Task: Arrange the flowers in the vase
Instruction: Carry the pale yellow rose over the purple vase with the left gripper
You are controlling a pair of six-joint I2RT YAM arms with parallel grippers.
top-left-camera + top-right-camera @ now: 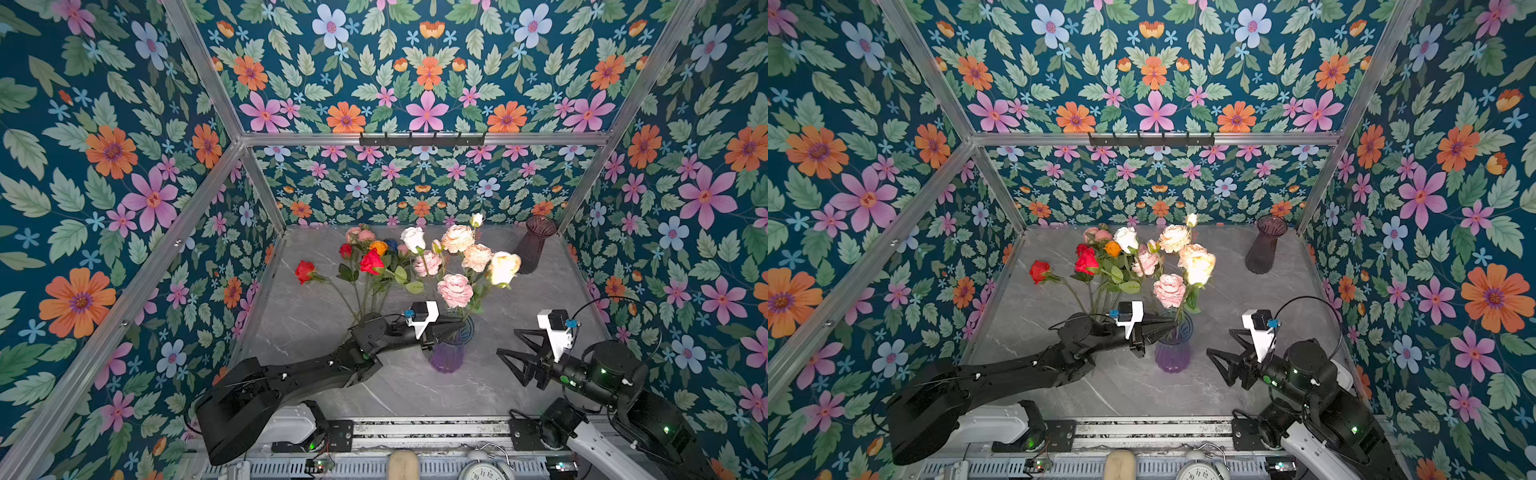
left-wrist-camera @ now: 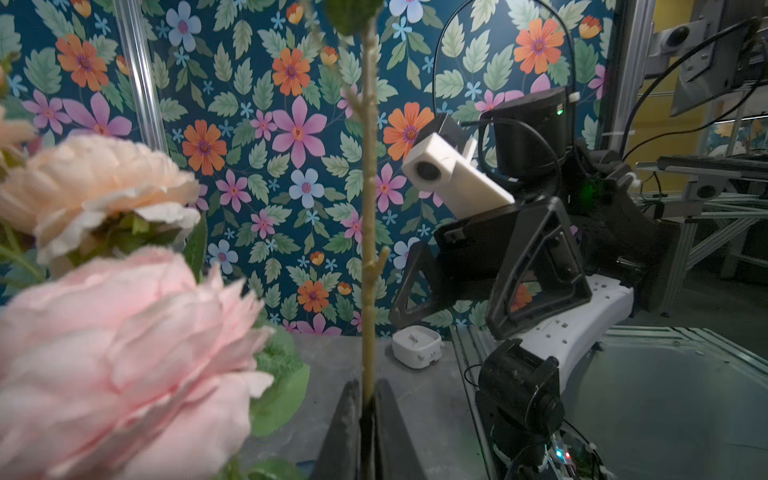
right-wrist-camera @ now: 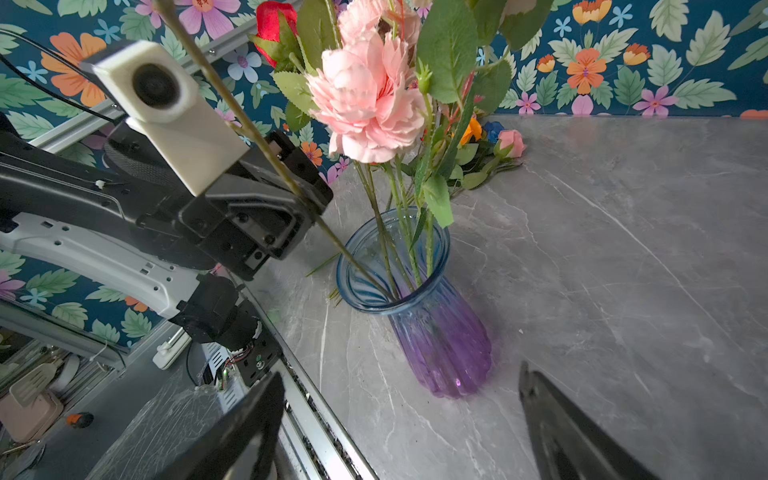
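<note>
The blue-to-purple glass vase (image 1: 448,353) (image 1: 1173,353) (image 3: 440,336) stands near the front middle of the grey table (image 1: 552,291). Several flowers stand in it, among them a pink peony (image 1: 455,289) (image 3: 365,99) and peach blooms (image 1: 457,238). My left gripper (image 1: 457,322) (image 1: 1169,326) (image 2: 368,384) is at the vase's rim. Its fingers are close on a thin green stem (image 2: 369,208) (image 3: 266,149) that slants down into the vase mouth. More flowers lie on the table behind, including a red rose (image 1: 305,271) (image 1: 1039,271). My right gripper (image 1: 507,341) (image 1: 1220,341) (image 3: 401,372) hangs open and empty to the right of the vase.
A second, dark purple vase (image 1: 534,245) (image 1: 1264,245) stands in the back right corner. Flowered wallpaper walls close in the table on three sides. A clock (image 1: 484,471) and the arm rail (image 1: 432,428) lie along the front edge. A small white box (image 2: 415,347) sits by the right wall.
</note>
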